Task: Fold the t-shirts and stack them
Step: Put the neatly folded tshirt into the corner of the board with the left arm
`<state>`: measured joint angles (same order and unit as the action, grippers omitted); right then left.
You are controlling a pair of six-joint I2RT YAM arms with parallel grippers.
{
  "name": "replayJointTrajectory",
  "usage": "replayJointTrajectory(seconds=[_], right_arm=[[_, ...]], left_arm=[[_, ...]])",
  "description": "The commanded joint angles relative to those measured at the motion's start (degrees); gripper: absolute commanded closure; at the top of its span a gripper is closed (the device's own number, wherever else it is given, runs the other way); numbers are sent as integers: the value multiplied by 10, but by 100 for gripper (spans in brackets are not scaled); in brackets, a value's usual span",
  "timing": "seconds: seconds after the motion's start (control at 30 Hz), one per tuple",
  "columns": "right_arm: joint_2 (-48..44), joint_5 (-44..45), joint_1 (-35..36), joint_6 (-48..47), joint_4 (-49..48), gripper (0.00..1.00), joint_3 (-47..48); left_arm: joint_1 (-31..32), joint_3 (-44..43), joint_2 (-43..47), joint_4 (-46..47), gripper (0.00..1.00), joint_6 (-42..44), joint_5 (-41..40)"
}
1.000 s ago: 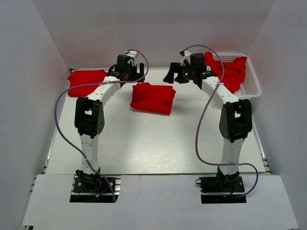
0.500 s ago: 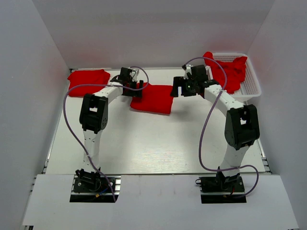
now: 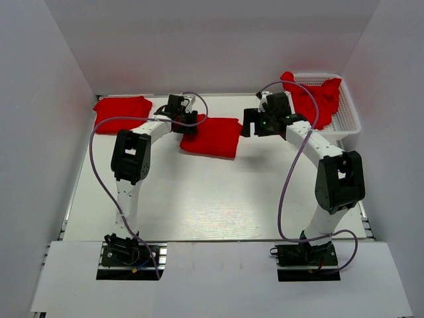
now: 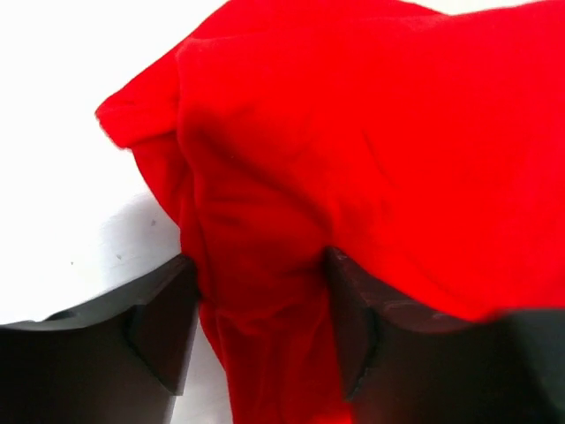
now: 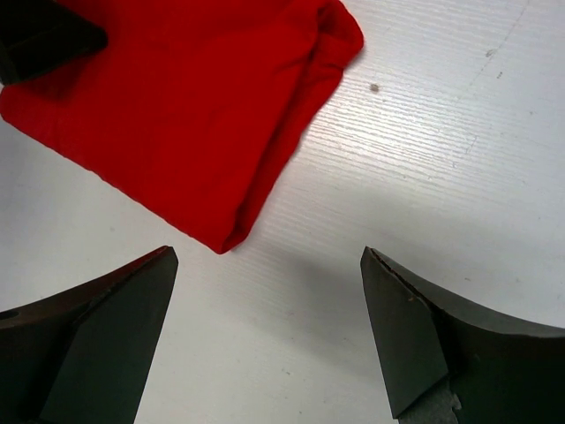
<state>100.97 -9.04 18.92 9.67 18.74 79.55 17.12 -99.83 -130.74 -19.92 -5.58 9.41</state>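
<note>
A folded red t-shirt (image 3: 213,136) lies at the middle back of the table. My left gripper (image 3: 188,126) is at its left edge. In the left wrist view a bunched fold of that t-shirt (image 4: 353,159) fills the gap of the left gripper (image 4: 260,309), and both fingers press against the cloth. My right gripper (image 3: 250,126) hangs just right of the shirt, open. In the right wrist view the right gripper (image 5: 265,291) has only bare table between its fingers, and the t-shirt's corner (image 5: 177,115) lies just ahead.
Another folded red t-shirt (image 3: 121,112) lies at the back left. A white mesh basket (image 3: 349,119) at the back right holds more crumpled red t-shirts (image 3: 318,99). White walls close in the table on three sides.
Both grippers have come down from the back to the middle t-shirt's two sides. The left jaws have narrowed onto its left edge. The right jaws stay wide.
</note>
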Motion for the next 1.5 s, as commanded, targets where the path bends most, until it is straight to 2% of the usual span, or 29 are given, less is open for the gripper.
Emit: replayJointTrajectory(seconds=[0.0, 0.1, 0.17, 0.23, 0.3, 0.33, 0.37, 0.5, 0.67, 0.83, 1.17, 1.3, 1.47], right_arm=[[-19, 19, 2, -2, -6, 10, -6], [-22, 28, 2, 4, -5, 10, -10], [-25, 31, 0, -2, -8, 10, -12], [-27, 35, 0, 1, -9, 10, -19], [-30, 39, -1, 3, -11, 10, -23], [-30, 45, 0, 3, -10, 10, -26], [-34, 46, 1, 2, -12, 10, -28], [-43, 67, 0, 4, -11, 10, -37], [-62, 83, 0, 4, -22, 10, -55], [-75, 106, -1, 8, -27, 10, -69], [-91, 137, -1, 4, -27, 10, -81], [-92, 130, -2, 5, -27, 10, -81], [-91, 126, 0, 4, -26, 10, -82]], left_arm=[[7, 17, -19, -21, 37, -11, 1], [19, 17, -24, -26, 46, -4, -14], [24, 10, -29, -37, 49, 4, -22], [24, 3, -36, -48, 59, 4, -30], [29, -9, -47, -53, 74, 4, -36], [29, -9, -47, -61, 96, 4, -44], [29, -25, -53, -67, 100, -2, -53], [29, -22, -27, -57, 100, 19, -66], [23, -7, 76, -6, 100, 49, -71], [12, -36, 119, -24, 100, 86, -71], [-5, -88, 157, -56, 100, 166, -61], [-17, -142, 162, -84, 100, 191, -61], [-38, -157, 167, -97, 100, 225, -48]])
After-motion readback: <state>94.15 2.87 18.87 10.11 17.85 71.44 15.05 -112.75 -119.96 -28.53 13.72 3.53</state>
